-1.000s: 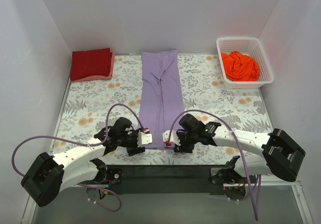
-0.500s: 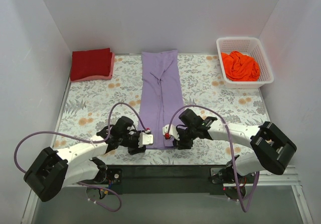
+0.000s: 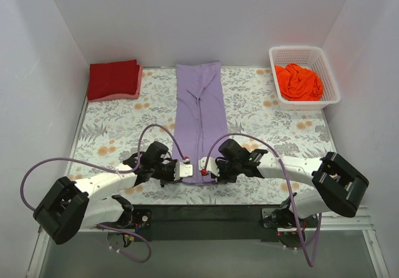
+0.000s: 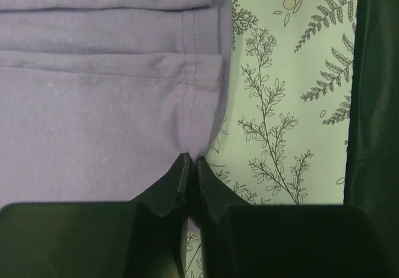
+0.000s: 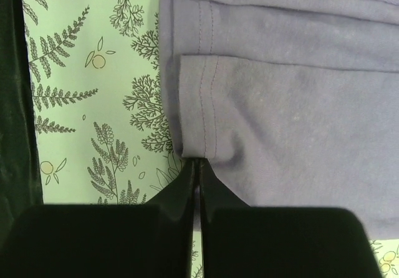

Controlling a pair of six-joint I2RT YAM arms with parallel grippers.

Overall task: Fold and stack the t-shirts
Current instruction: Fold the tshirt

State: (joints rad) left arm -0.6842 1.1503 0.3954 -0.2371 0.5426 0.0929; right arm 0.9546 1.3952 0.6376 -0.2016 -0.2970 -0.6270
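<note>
The lavender t-shirt (image 3: 201, 113) lies folded into a long narrow strip down the middle of the table, running from the back to the front. My left gripper (image 3: 184, 170) is shut on the near left corner of its hem, and the pinched cloth (image 4: 93, 103) shows at the closed tips (image 4: 189, 161). My right gripper (image 3: 205, 168) is shut on the near right corner, where the stitched hem (image 5: 206, 103) bunches at the tips (image 5: 198, 161). The dark red t-shirt (image 3: 113, 78) sits folded at the back left. The orange t-shirt (image 3: 298, 82) lies crumpled in the basket.
The white lattice basket (image 3: 304, 52) stands at the back right. A pink layer (image 3: 128, 95) shows under the dark red shirt. The floral table cloth (image 3: 262, 110) covers the table, with a black strip (image 3: 206, 214) along its near edge. White walls close in three sides.
Both grippers have closed on the corners of the lavender shirt's near hem. The shirts and basket have not moved.
</note>
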